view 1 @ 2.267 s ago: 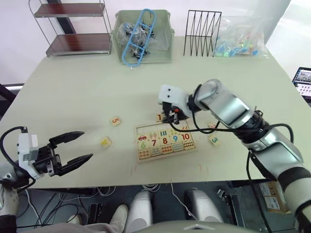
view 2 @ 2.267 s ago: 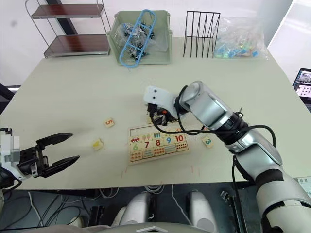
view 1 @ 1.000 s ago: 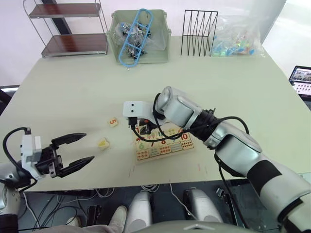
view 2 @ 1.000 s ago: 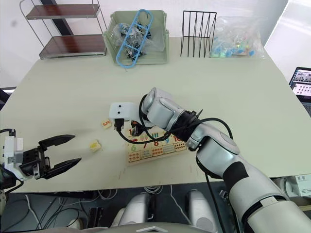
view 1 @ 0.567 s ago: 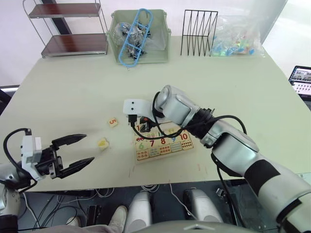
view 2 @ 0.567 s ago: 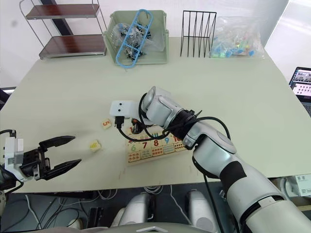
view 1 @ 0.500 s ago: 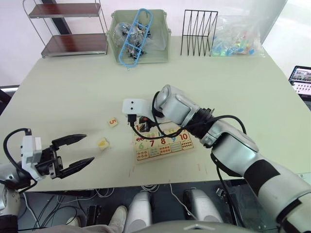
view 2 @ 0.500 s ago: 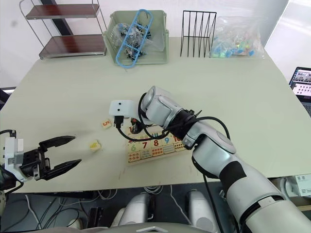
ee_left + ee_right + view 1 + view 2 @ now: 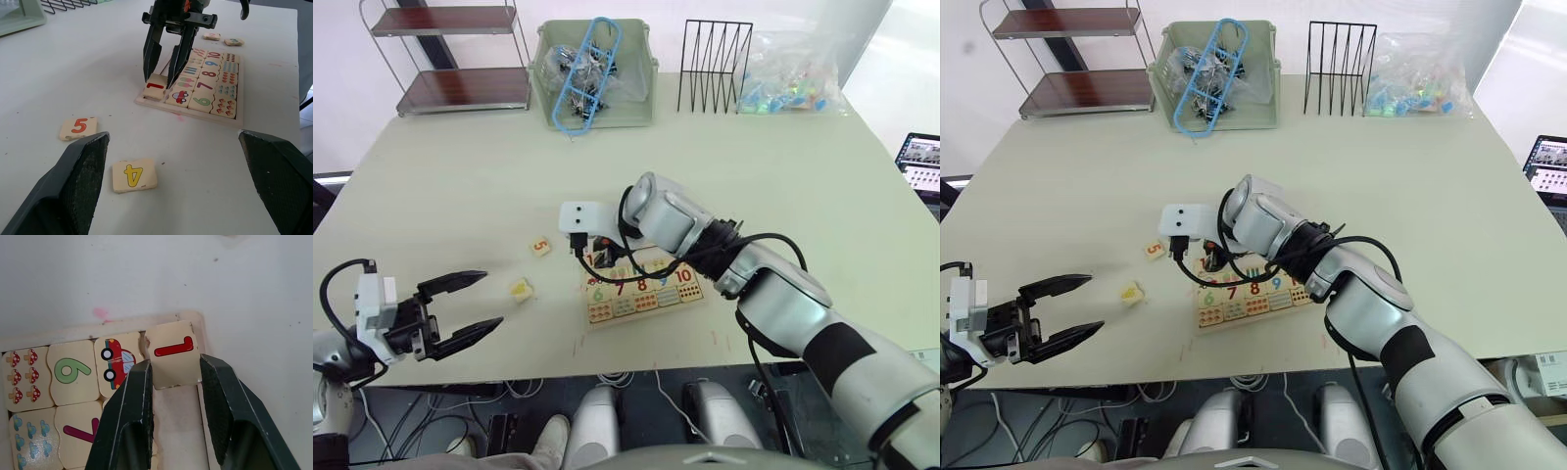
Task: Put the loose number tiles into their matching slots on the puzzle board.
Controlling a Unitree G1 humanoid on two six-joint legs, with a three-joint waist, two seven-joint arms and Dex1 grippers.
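The puzzle board [image 9: 590, 322] lies at the table's front centre, showing digits 6 to 10 and counting pictures. My right gripper [image 9: 157, 81] stands over its top-left corner, shut on the number 1 tile [image 9: 173, 361], which rests tilted on the corner rim [image 9: 186, 315]. An empty slot [image 9: 177, 417] of the top row shows beside it. The 5 tile [image 9: 540, 247] and the 4 tile [image 9: 521, 289] lie loose left of the board. Two more loose tiles [image 9: 222, 38] lie beyond the board's right end. My left gripper [image 9: 491, 299] hangs open near the front left edge, apart from every tile.
Along the table's back edge stand a wire shelf [image 9: 450, 59], a green bin [image 9: 641, 103] of clips, a black wire rack [image 9: 717, 64] and a bag of coloured pieces [image 9: 793, 73]. A screen [image 9: 920, 157] sits past the right edge.
My right arm has swung from near the middle of the board's top edge to its top-left corner, carrying the 1 tile. In the last half second it has barely moved. The left gripper has stayed put.
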